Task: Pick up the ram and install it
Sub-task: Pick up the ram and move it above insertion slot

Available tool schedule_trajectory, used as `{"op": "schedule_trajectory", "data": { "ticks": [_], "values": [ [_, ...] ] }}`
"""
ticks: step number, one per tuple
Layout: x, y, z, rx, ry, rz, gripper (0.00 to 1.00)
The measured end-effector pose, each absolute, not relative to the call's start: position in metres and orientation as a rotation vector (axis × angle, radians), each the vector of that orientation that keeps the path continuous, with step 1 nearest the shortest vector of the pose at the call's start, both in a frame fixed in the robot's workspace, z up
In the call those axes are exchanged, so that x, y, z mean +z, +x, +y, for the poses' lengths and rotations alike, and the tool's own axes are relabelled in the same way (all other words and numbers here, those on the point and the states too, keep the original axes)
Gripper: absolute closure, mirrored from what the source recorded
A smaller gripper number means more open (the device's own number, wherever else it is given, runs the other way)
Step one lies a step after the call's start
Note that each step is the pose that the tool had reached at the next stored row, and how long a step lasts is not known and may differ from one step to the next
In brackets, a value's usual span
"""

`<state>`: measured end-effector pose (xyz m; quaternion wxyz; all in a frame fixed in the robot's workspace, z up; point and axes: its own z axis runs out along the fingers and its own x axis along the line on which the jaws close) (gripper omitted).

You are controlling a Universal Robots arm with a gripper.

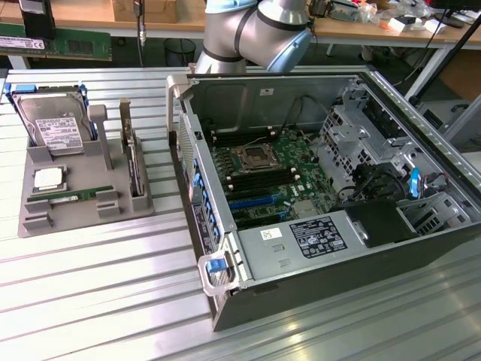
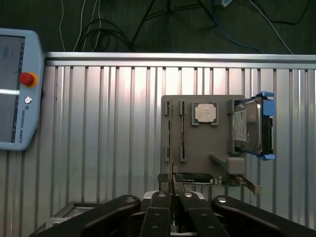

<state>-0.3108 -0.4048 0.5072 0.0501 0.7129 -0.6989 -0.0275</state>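
Over at the exterior view's left, a gray holder sits on the ribbed metal worktop. One ram lies in it, a long green stick resting in a slot near the holder's front edge. Just behind the ram sits a square processor chip. A hard drive leans upright at the back of the holder, and an expansion card stands on edge along the side nearest the computer.

The open computer case fills the middle and the exterior view's right, with its green motherboard exposed inside. The robot arm bends over the case's back wall at the top centre of the frame.

The wrist view looks straight down from well above the worktop. The claw is closed. Its black fingers are drawn nearly together, with a green ram stick gripped between them. It hangs high above the holder, well apart from everything in it. From up there the held ram shows as a thin edge, roughly in line with the gap between the fingers, with the other ram in its slot to the right. The chip, hard drive and card are around it. A teach pendant with a red button lies on the worktop, away from the holder.
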Motion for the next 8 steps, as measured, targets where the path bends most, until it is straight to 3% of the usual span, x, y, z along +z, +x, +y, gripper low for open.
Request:
{"op": "schedule_trajectory", "data": {
  "ticks": [8],
  "values": [
    [0.505,-0.296,-0.405,-0.104,2.161,-2.118,0.87]
  ]
}}
